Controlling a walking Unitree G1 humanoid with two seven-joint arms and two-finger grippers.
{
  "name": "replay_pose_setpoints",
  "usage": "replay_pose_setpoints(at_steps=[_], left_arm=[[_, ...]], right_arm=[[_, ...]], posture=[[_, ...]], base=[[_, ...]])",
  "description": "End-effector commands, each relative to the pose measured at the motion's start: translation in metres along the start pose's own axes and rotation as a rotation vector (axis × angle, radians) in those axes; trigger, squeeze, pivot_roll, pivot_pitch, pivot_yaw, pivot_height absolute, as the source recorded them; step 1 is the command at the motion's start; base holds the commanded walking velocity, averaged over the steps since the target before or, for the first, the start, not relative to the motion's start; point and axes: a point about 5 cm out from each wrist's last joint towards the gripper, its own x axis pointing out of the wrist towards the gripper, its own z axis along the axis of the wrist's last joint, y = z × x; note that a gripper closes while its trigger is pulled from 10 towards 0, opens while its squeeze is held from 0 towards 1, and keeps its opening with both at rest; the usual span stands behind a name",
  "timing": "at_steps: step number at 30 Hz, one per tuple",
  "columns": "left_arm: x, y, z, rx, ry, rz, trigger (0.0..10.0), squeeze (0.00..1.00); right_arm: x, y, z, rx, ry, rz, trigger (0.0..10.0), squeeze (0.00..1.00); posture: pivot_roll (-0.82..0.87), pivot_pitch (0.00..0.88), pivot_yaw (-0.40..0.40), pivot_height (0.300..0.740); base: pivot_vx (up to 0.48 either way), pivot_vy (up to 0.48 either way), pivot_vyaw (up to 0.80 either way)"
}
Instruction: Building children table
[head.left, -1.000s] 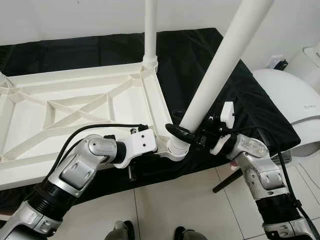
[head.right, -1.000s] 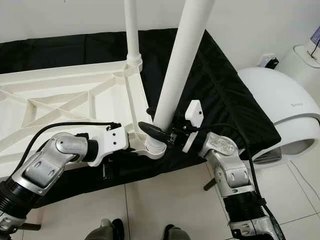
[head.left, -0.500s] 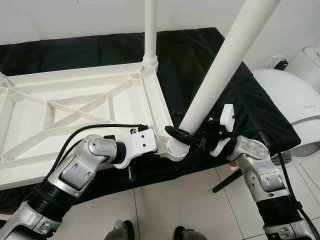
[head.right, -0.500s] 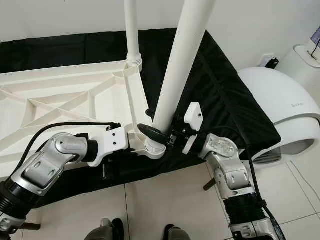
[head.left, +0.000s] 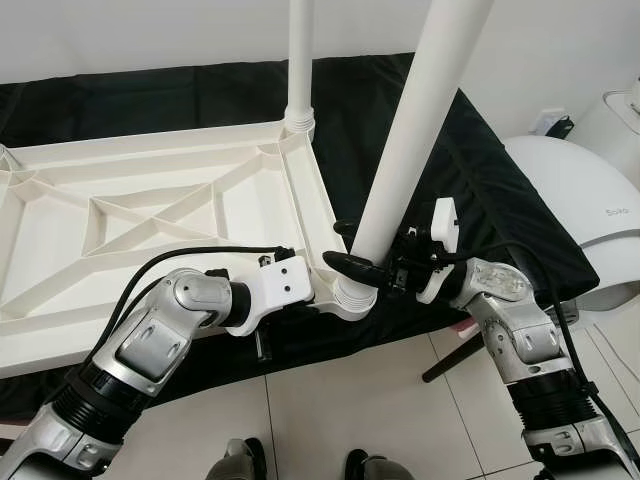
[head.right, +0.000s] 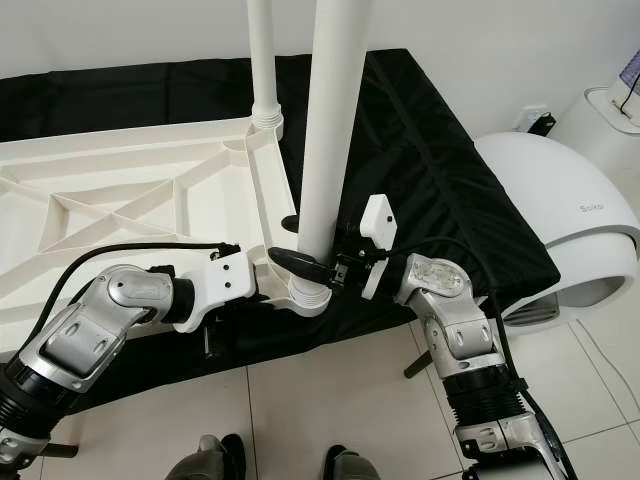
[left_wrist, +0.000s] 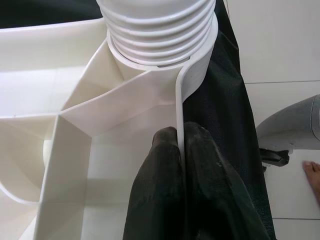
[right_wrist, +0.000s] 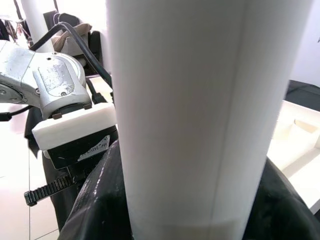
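Tabletop (head.left: 150, 215): laid upside down on a black cloth (head.left: 400, 120), ribbed underside up
Far leg (head.left: 299, 60): stood upright in the far corner socket
Near leg (head.left: 412, 130): set in the near corner socket (head.left: 352, 298), leaning slightly away from upright
Left gripper (left_wrist: 181, 150): fingers (left_wrist: 160, 165) pinched together on the tabletop's thin rim, just beside the near socket
Right gripper (head.left: 365, 268): fingers (right_wrist: 100, 210) clamped round the near leg, low down, just above the socket
Threads (left_wrist: 157, 25): the near leg's ribbed end is seen seated in the socket collar
Floor (head.left: 330, 410): pale tiles
White dome (head.left: 585, 215): stood beside the cloth on the robot's right
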Motion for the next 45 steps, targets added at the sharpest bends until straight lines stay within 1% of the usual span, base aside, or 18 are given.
replay_pose_setpoints(at_steps=[1, 6, 12, 13, 15, 21, 32, 45], left_arm=[[0.004, -0.008, -0.024, -0.071, 0.103, -0.009, 10.0, 0.0], [0.004, -0.008, -0.023, -0.07, 0.101, -0.009, 10.0, 0.0], [0.004, -0.008, -0.022, -0.068, 0.098, -0.009, 10.0, 0.0], [0.004, -0.008, -0.022, -0.068, 0.097, -0.009, 10.0, 0.0], [0.004, -0.008, -0.022, -0.068, 0.097, -0.009, 10.0, 0.0], [0.005, -0.009, -0.021, -0.069, 0.095, -0.01, 10.0, 0.0], [0.005, -0.009, -0.02, -0.065, 0.093, -0.013, 10.0, 0.0], [0.005, -0.008, -0.019, -0.062, 0.092, -0.009, 10.0, 0.0]], right_arm=[[-0.007, 0.012, -0.038, 0.134, 0.148, 0.001, 10.0, 0.0], [-0.012, 0.011, -0.047, 0.156, 0.16, -0.055, 10.0, 0.0], [-0.014, 0.012, -0.048, 0.156, 0.152, -0.098, 10.0, 0.0], [-0.014, 0.014, -0.048, 0.159, 0.141, -0.12, 10.0, 0.0], [-0.014, 0.014, -0.048, 0.159, 0.141, -0.12, 10.0, 0.0], [-0.016, 0.021, -0.046, 0.17, 0.118, -0.183, 10.0, 0.0], [-0.017, 0.025, -0.047, 0.175, 0.106, -0.204, 10.0, 0.0], [-0.015, 0.026, -0.043, 0.157, 0.098, -0.238, 10.0, 0.0]], posture=[[0.0, 0.235, 0.003, 0.74], [0.0, 0.237, 0.003, 0.74], [0.0, 0.237, 0.002, 0.74], [-0.01, 0.237, 0.002, 0.74], [-0.01, 0.237, 0.002, 0.74], [-0.01, 0.235, 0.003, 0.74], [-0.01, 0.229, 0.004, 0.74], [-0.01, 0.228, 0.0, 0.74]], base=[[0.0, 0.0, 0.0], [0.0, 0.0, 0.0], [0.0, 0.0, 0.0], [0.0, 0.0, 0.0], [0.0, 0.0, 0.0], [0.0, 0.0, 0.0], [0.0, 0.0, 0.0], [0.0, 0.0, 0.0]])
